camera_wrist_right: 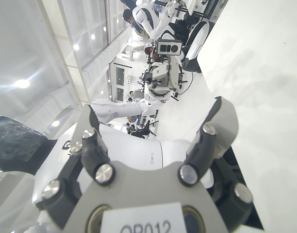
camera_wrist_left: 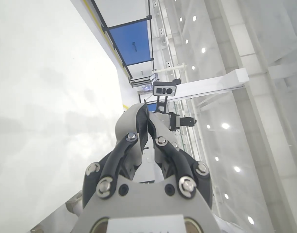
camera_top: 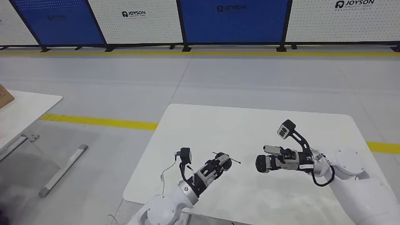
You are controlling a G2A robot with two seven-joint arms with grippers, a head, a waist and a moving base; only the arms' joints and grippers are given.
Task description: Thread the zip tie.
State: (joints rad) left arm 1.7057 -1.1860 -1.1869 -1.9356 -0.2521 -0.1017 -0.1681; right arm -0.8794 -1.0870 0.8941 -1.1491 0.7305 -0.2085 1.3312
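Your left pincer (camera_top: 222,161) is clenched. In the left wrist view (camera_wrist_left: 145,112) its 2 black pads (camera_wrist_left: 142,132) press flat together. From above, a thin dark strand, the zip tie (camera_top: 216,154), sticks out on either side of those tips. It is held above the bench (camera_top: 250,122), towards the near edge (it is too fine to tell which end is the head).

Your right pincer (camera_top: 261,162) is released. In its own wrist view (camera_wrist_right: 153,109) the 2 grey fingers (camera_wrist_right: 222,112) stand wide apart with nothing between them. From above it hangs just beside the left pincer, tips facing tips, and the 2 are not touching.

For writing, you have a white label (camera_wrist_right: 141,219) with dark characters on the right wrist housing, with its lower part cut off. The perforated panels (camera_top: 234,6) along the far side alternate blue and white, and each carries a small dark logo.

The bench is plain matte white (camera_wrist_left: 41,73), with faint soft shadows on it in the right wrist view (camera_wrist_right: 260,73). Around it lies a pale grey floor (camera_top: 206,75) crossed by a yellow line (camera_top: 100,121). A second white table (camera_top: 25,106) stands well apart on the robot's left. Overhead run rows of round ceiling lights (camera_wrist_left: 225,125), and a white humanoid robot (camera_wrist_right: 148,20) stands farther back in the room.
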